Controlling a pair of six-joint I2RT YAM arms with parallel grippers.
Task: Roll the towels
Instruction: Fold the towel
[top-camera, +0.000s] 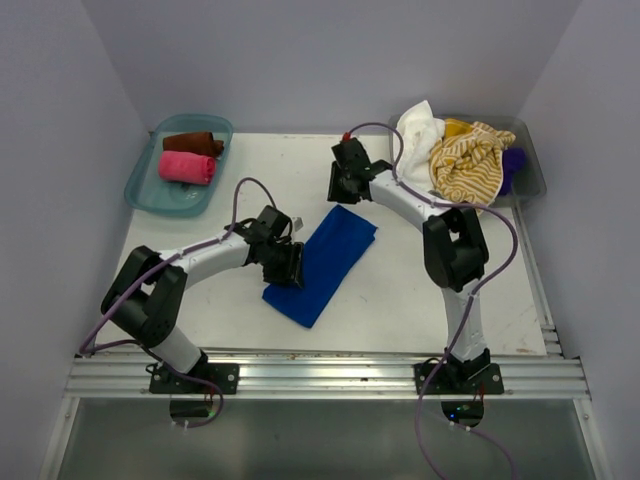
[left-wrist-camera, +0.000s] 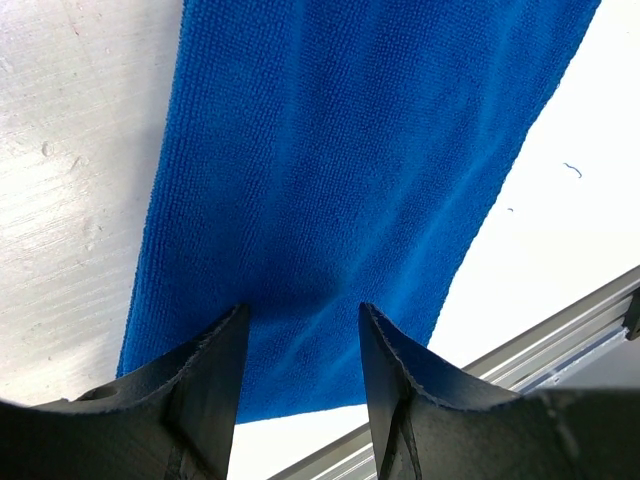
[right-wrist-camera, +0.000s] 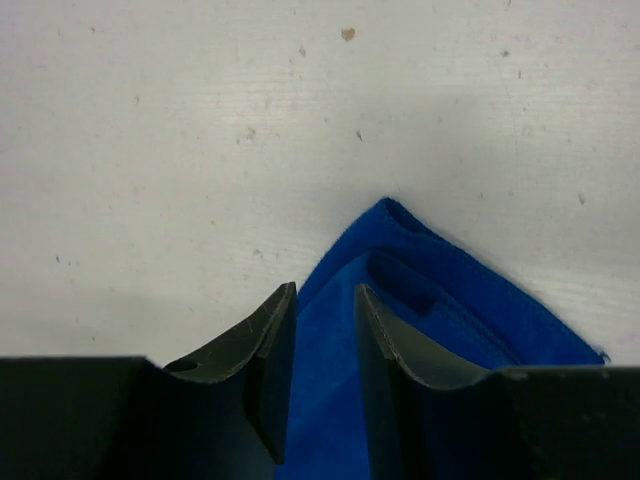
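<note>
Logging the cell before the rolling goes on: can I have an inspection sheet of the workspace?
Surface: white table, a few small specks.
Job's things: blue towel spread mid-table; pink roll and brown roll in the teal tray, far left; white towel, striped yellow towel and purple towel heaped in the clear bin, far right.
Clutter: nothing seen.
Grippers: left pincer open over the blue towel's near end; right pincer at its far corner, grip unclear.
Cables: purple cables looped along both arms.
Surroundings: pale walls on three sides; metal rail at the near edge.
</note>
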